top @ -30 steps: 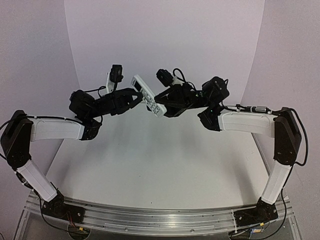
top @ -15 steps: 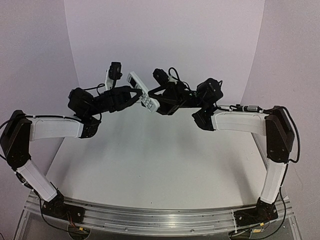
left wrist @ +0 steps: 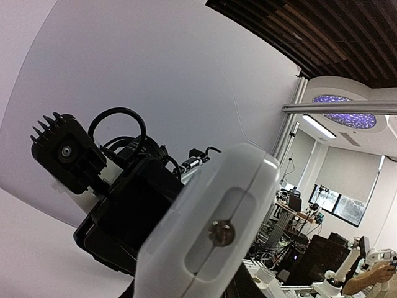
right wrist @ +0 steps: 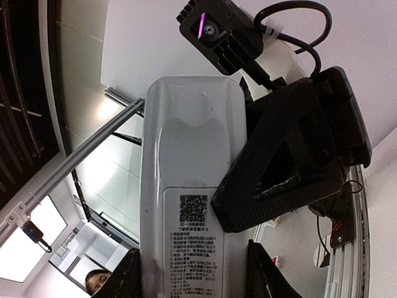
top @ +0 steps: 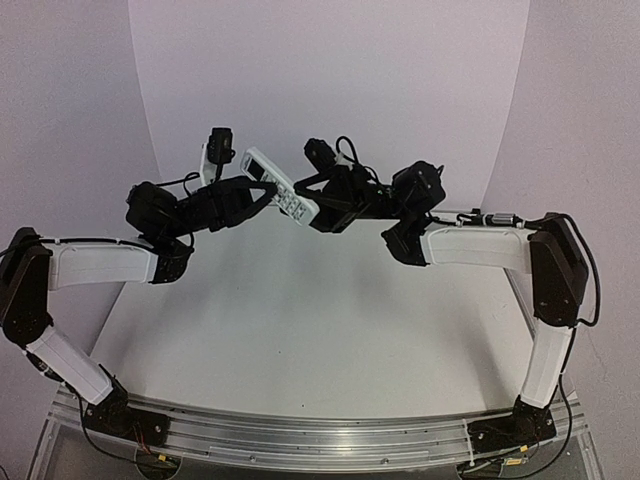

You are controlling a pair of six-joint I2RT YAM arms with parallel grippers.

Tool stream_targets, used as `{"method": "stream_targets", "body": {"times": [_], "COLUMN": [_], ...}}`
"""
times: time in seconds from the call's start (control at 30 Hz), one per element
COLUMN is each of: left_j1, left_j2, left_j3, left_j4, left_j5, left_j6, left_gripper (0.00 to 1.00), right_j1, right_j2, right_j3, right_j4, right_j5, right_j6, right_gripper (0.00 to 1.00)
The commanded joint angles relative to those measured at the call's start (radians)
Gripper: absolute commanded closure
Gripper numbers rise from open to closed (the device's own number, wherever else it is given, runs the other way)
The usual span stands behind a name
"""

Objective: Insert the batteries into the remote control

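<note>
Lavender walls and a white tabletop (top: 300, 330) are seen from above. Both arms are raised, meeting at upper centre of the top view. The remote control (top: 280, 186) is held in the air between them, tilted, button side up, well clear of the tabletop. The right gripper (top: 318, 212) is at its lower end. In the right wrist view the remote's labelled back (right wrist: 186, 186) is seen between the right fingers (right wrist: 130, 276), jaws opening at its long edges. The left gripper (top: 262, 192) is at the remote's middle. One left finger (right wrist: 291, 161) is laid against the back edge; the left jaws are closed on the remote. An infrared emitter is seen on the remote in the left wrist view.
</note>
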Motion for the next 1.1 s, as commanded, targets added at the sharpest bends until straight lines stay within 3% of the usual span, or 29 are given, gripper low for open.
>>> {"method": "stream_targets", "body": {"times": [0.0, 0.13, 0.43, 0.57, 0.67, 0.8, 0.93, 1.07], "left_j1": [-0.016, -0.016, -0.016, -0.016, -0.014, -0.013, -0.014, -0.018], "left_j2": [-0.08, -0.151, -0.295, -0.338, -0.328, -0.226, -0.069, 0.064], "left_j3": [-0.033, -0.068, -0.028, -0.011, 0.007, -0.001, 0.021, 0.05], "left_j4": [0.368, 0.17, -0.575, -0.913, -1.142, -1.283, -1.373, -1.376], "left_j5": [-0.112, -0.182, -0.326, -0.426, -0.47, -0.415, -0.31, -0.204], "left_j6": [-0.022, 0.035, 0.177, 0.234, 0.281, 0.296, 0.329, 0.359], "left_gripper": [1.0, 1.0, 1.0, 1.0, 1.0, 1.0, 1.0, 1.0], "right_j1": [-0.021, -0.042, -0.115, -0.197, -0.243, -0.247, -0.247, -0.247], "right_j2": [-0.003, -0.025, -0.099, -0.163, -0.255, -0.453, -0.593, -0.637], "right_j3": [-0.059, -0.113, -0.227, -0.355, -0.442, -0.468, -0.48, -0.489], "right_j4": [-0.078, -0.092, -0.139, -0.199, -0.416, -0.988, -1.274, -1.41], "right_j5": [0.081, 0.114, 0.189, 0.296, 0.394, 0.635, 0.899, 0.999], "right_j6": [-0.083, -0.124, -0.217, -0.28, -0.454, -0.866, -1.052, -1.134], "right_gripper": [0.47, 0.16, 0.1, 0.09, 0.08, 0.07, 0.05, 0.04]}}
